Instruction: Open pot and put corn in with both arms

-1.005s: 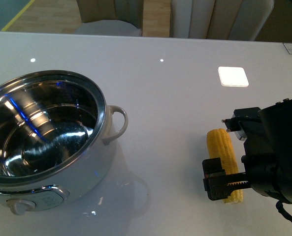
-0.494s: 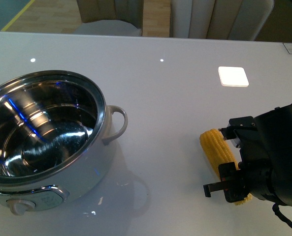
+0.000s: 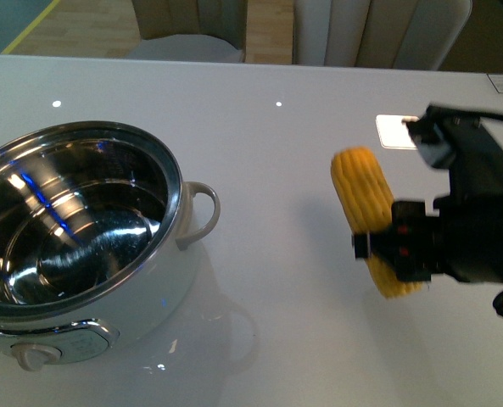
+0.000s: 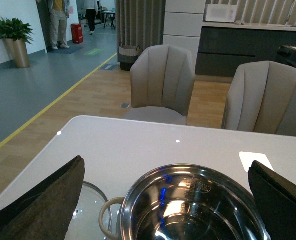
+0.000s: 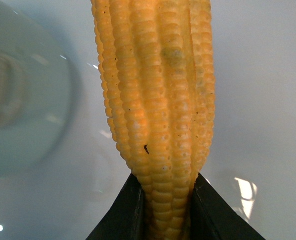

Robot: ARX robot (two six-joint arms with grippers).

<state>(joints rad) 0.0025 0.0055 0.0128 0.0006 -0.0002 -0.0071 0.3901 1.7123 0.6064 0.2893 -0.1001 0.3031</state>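
Note:
The white pot (image 3: 81, 246) stands open at the table's front left, its steel inside bare. My right gripper (image 3: 387, 250) is shut on the yellow corn (image 3: 366, 216) and holds it above the table, to the right of the pot. In the right wrist view the corn (image 5: 155, 100) sits clamped between the black fingers (image 5: 120, 215). My left gripper (image 4: 167, 200) is open, its two black fingers (image 4: 43, 200) spread wide on either side of the pot (image 4: 187, 205). The glass lid (image 4: 85, 215) lies on the table beside the pot's handle.
A white square patch (image 3: 401, 131) lies on the white table (image 3: 276, 153) at the back right. Beige chairs (image 4: 162, 82) stand behind the table's far edge.
My right gripper has closed on the corn and lifted it off the table, up and slightly towards the pot. The pot has not moved.

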